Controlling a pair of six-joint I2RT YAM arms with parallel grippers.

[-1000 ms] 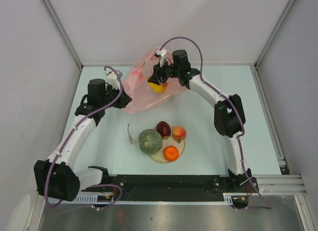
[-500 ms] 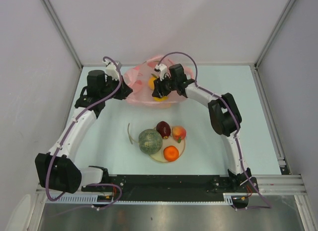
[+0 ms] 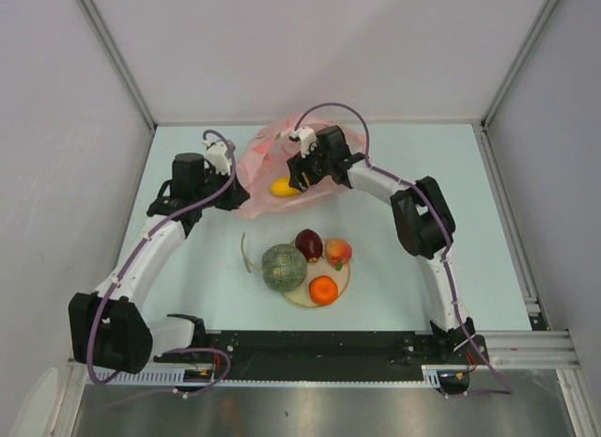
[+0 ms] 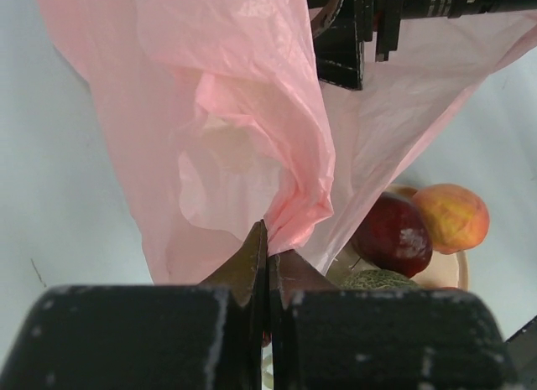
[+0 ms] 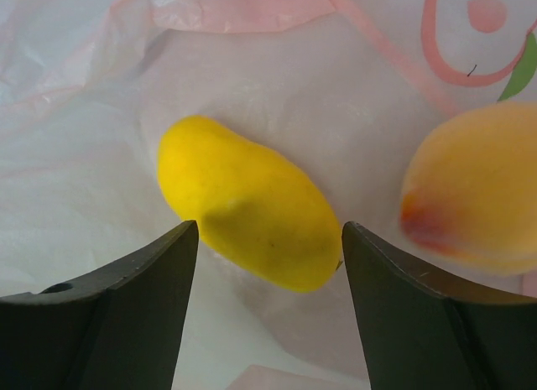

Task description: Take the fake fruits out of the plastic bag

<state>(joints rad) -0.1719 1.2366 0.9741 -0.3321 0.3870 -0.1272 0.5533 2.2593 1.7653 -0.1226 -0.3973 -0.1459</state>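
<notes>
The pink plastic bag (image 3: 268,164) lies at the back of the table, and my left gripper (image 4: 270,243) is shut on a bunched fold of the bag (image 4: 235,113). Inside the bag (image 5: 75,155), my right gripper (image 5: 268,229) is open, its fingers either side of a yellow oblong fruit (image 5: 252,210) without touching it. A peach-coloured fruit (image 5: 474,184) lies just to its right. From above, the yellow fruit (image 3: 281,186) shows beside my right gripper (image 3: 294,178). A netted melon (image 3: 284,267), a dark red apple (image 3: 308,243), a peach (image 3: 338,252) and an orange (image 3: 323,289) sit on the cream plate (image 3: 299,297).
A thin curved pale strip (image 3: 246,254) lies on the table left of the melon. In the left wrist view, the right arm's black gripper body (image 4: 344,38) hangs over the bag, with the apple (image 4: 394,235) and peach (image 4: 450,216) beyond. White walls enclose the table.
My right gripper has opened and let go of the yellow fruit, which now lies inside the bag. The bag has sunk lower, and the left arm has shifted slightly with its fold.
</notes>
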